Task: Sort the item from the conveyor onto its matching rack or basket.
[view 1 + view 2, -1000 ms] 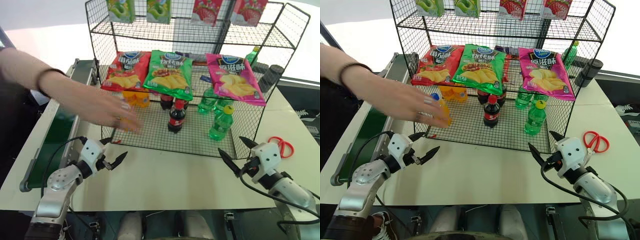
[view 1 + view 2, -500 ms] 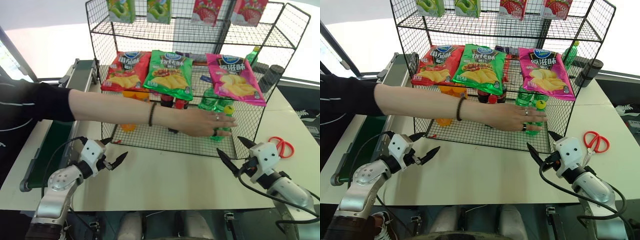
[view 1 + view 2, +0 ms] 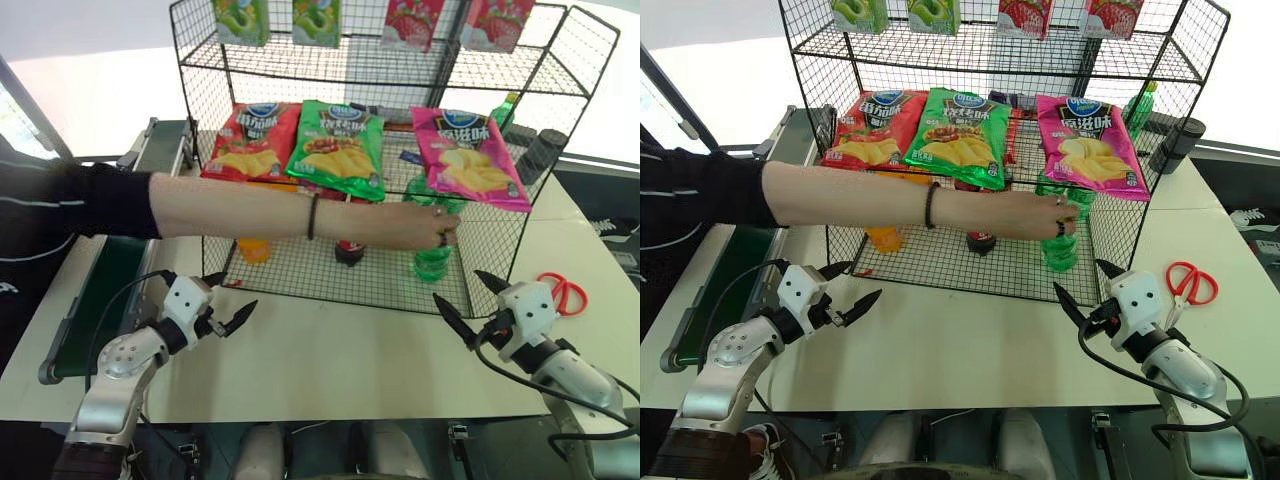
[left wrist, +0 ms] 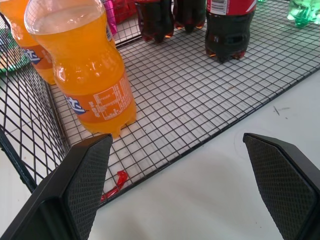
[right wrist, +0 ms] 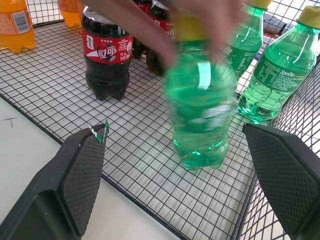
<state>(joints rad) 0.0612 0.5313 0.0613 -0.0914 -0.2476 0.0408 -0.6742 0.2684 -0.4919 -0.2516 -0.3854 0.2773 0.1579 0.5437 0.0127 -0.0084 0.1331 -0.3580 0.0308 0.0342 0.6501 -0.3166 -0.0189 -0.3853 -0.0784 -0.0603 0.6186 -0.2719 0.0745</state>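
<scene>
The green soda bottle (image 3: 434,257) stands upright, long axis vertical, on the mesh floor of the wire basket (image 3: 300,285) that forms the lowest tier of the black wire rack (image 3: 575,60). Its cap end is covered by a person's hand (image 3: 415,226), which reaches in across the basket from the 9 o'clock side of the head view. Whether the bottle rests on the mesh or is lifted just clear of it cannot be told.

From the right claw (image 3: 470,301) the bottle lies toward 11 o'clock, near, beyond the basket's front edge wire. From the left claw (image 3: 228,308) it lies toward 2 o'clock, well apart. The right arm is judged the nearer one for any reach to it.

Both claws are held wide apart and empty, above the white bench (image 3: 330,360) just in front of the basket.

Outward from the bottle, two more green bottles (image 5: 280,70) stand behind it toward the basket's right corner. A cola bottle (image 5: 106,57) stands at its 9 o'clock and an orange-drink bottle (image 4: 90,75) further that way, near the left claw.

The conveyor (image 3: 110,290) runs along the left edge of the bench, at 9 o'clock, and the part of its belt that is seen carries nothing. The item is judged to be in the person's charge, not yet within the robot's.
</scene>
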